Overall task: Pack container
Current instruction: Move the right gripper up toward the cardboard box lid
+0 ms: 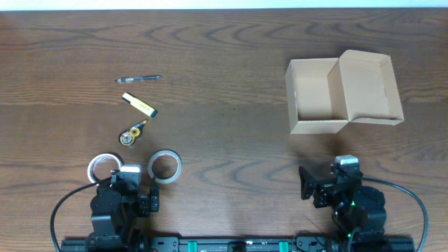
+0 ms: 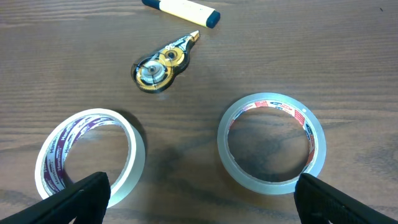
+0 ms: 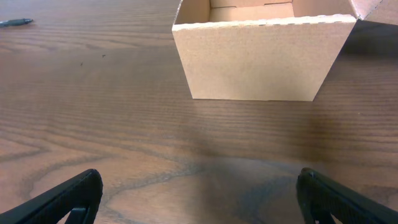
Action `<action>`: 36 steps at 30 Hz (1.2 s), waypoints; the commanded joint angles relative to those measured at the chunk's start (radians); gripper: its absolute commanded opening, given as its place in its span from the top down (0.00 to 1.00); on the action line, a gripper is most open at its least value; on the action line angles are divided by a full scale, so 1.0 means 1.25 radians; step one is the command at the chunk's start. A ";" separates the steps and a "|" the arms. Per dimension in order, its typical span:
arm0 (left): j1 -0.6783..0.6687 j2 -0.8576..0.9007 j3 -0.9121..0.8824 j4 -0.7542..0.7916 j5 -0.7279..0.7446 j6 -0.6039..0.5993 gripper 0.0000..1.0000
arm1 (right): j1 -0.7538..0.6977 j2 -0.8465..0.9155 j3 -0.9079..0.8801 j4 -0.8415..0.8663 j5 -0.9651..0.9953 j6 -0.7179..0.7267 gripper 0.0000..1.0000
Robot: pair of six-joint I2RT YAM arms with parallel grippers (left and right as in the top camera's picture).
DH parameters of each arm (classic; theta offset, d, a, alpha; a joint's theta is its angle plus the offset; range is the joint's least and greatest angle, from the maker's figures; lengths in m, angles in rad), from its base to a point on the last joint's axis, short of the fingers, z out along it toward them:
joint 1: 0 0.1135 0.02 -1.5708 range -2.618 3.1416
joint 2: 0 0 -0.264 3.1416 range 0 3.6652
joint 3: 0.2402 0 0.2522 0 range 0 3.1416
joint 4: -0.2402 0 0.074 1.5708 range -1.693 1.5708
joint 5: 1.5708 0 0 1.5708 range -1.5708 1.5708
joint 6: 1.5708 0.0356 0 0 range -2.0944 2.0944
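The container (image 1: pixel 318 127) stood open on the right side of the table (image 1: pixel 224 56), well apart from the loose items; long carries could likely end in drops. The clear tape roll (image 2: pixel 270 146) lay near the white tape roll (image 2: pixel 87 155), so a grab might knock either. Left gripper (image 2: pixel 205 208) and right gripper (image 3: pixel 199 208) gaped wide, empty.

Dark wood-grain table (image 1: pixel 231 133), pale strip along far edge

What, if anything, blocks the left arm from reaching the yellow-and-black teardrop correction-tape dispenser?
Likely yes, reachable: nothing seems to block it. The open left gripper faces the dispenser through the gap between the white tape roll and the clear tape roll.
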 commanded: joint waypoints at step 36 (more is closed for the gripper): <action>0.001 -0.006 -0.013 -0.044 -0.006 0.002 0.05 | 0.002 0.001 0.011 0.005 -0.001 0.054 0.01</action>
